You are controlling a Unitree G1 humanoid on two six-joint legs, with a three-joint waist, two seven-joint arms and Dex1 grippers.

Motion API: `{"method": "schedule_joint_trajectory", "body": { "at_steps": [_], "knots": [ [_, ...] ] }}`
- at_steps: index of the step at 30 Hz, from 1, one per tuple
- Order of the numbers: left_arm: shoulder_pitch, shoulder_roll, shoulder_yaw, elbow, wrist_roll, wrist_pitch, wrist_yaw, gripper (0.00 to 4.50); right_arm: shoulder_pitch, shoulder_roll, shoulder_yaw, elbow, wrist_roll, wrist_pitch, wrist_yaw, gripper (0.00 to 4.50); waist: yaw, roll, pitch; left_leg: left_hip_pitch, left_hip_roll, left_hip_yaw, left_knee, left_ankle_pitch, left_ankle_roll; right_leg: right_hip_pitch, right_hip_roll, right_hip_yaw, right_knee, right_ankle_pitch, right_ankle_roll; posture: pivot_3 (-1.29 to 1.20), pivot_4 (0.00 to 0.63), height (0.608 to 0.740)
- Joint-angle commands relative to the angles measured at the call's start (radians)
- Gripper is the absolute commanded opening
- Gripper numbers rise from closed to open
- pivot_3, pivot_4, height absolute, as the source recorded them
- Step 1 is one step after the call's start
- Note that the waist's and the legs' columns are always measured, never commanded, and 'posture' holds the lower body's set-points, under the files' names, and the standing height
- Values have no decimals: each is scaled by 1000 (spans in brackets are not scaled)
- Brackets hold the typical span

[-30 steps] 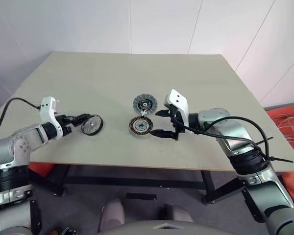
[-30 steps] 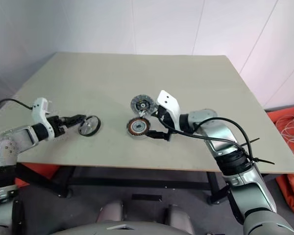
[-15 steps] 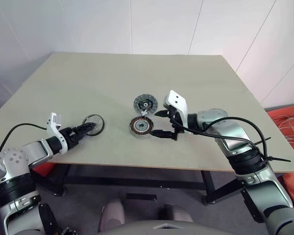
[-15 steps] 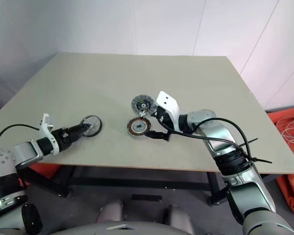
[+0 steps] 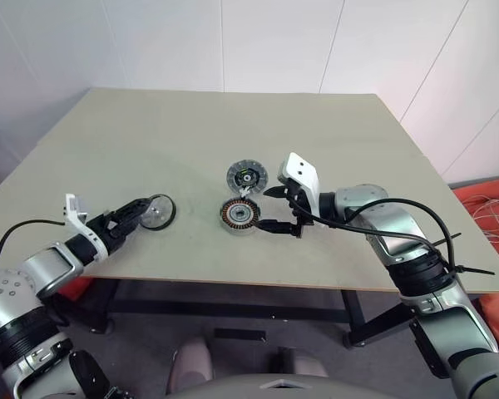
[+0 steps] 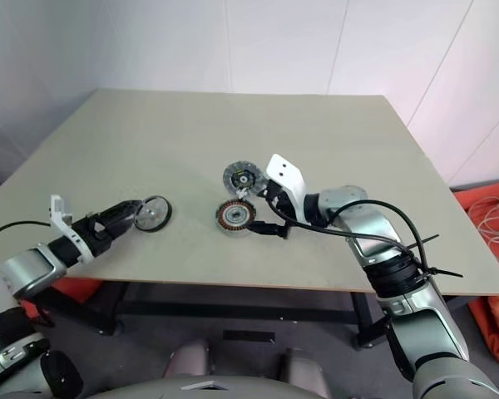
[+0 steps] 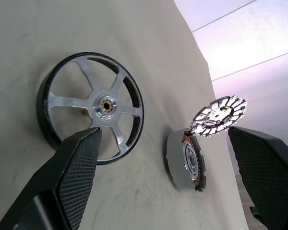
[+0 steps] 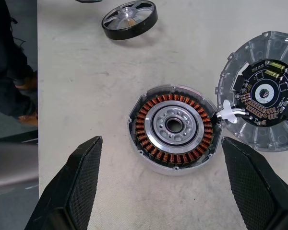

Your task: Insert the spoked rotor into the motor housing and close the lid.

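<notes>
Spoked rotor (image 5: 157, 212) lies flat on the table (image 5: 233, 125), spokes and hub facing up, dark rim all round, toward the left front part of the top. It is not held. From the motor housing it sits at about 9 o'clock, well apart.

Motor housing (image 5: 239, 214) stands near the table's middle, toward the front edge, open side up: ring of copper windings around a silver hub, clearly seen in the right wrist view (image 8: 173, 127). Nothing is inside it.

Lid (image 5: 246, 176) lies at about 12 o'clock from the housing, just beside it. In the right wrist view its inner face is up, showing a dark circuit board (image 8: 266, 96), and a small white piece bridges the gap between lid and housing rim; whether the two rims touch is unclear.

Left gripper (image 5: 135, 214) reaches in from 8 o'clock of the rotor, fingers spread wide. In the left wrist view one finger (image 7: 79, 158) overlaps the rotor's near rim; contact cannot be confirmed.

Right gripper (image 5: 272, 209) hovers at 3 o'clock of the housing, just beside it, fingers spread wide and holding nothing.

A person's dark trouser leg and shoe (image 8: 19, 86) show beyond the table edge in the right wrist view.
</notes>
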Motion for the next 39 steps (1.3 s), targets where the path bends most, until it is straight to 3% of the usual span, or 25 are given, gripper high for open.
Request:
{"method": "schedule_joint_trajectory", "body": {
  "at_steps": [1, 23, 26, 39],
  "knots": [
    [17, 5, -4, -26, -36, -18, 3, 4500, -24, -5, -24, -7, 9, -17, 0, 4493, 1, 0, 0, 0, 0, 0, 0, 0, 0, 0, 0, 0, 0, 0, 0, 0, 0, 740],
    [-67, -4, -165, 206, 45, -271, -16, 4500, -34, 3, -27, -18, 12, -5, -20, 4493, 6, 0, 0, 2, -1, -1, -1, 0, 0, 2, 0, 0, -1, -1, 1, 0, 0, 740],
    [-50, -11, -164, 196, 32, -276, -11, 4500, -35, 5, -27, -20, 14, -5, -22, 4493, 7, 0, 0, 5, -1, -1, -2, 0, 0, 5, 0, 0, -1, -4, 7, 0, 0, 740],
    [-35, -44, -219, 148, 24, -319, -18, 4500, -44, 16, -31, -15, 16, -10, -29, 4493, 16, 0, 0, 8, -1, -1, -3, 0, 0, 7, -1, 1, -1, -4, 8, 0, 0, 740]
  ]
}}
